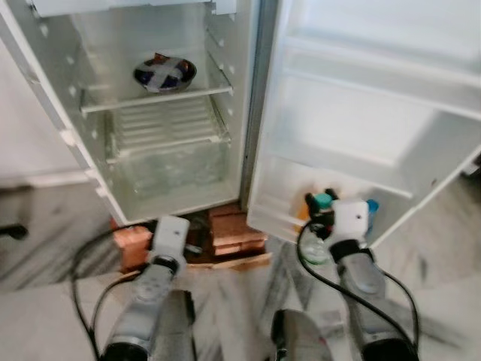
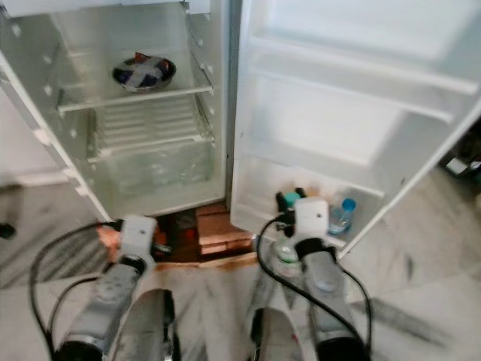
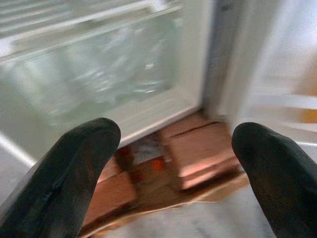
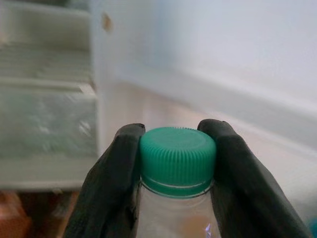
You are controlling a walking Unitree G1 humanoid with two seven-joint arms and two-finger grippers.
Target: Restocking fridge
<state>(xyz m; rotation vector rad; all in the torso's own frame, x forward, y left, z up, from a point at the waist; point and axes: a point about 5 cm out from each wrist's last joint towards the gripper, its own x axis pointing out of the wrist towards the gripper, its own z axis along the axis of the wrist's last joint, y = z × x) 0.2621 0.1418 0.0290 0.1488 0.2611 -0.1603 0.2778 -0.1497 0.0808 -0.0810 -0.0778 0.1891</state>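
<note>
Green-capped clear bottle (image 4: 176, 168) is pinched at the neck by our right tool (image 4: 177, 163), hanging just in front of the lowest door shelf (image 1: 289, 218) at about 5 o'clock of the open fridge (image 1: 158, 113). A blue-capped bottle (image 2: 344, 214) already sits in there, so we'd keep ours upright, lift over the rail, set it beside. Left tool (image 3: 173, 163) idles, spread wide.

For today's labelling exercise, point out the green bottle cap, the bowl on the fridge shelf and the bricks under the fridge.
green bottle cap (image 4: 177, 157): right wrist view, ribbed side.
bowl (image 1: 164, 74): left eye view, patterned inside.
bricks (image 3: 198, 154): left wrist view, top face.
</note>
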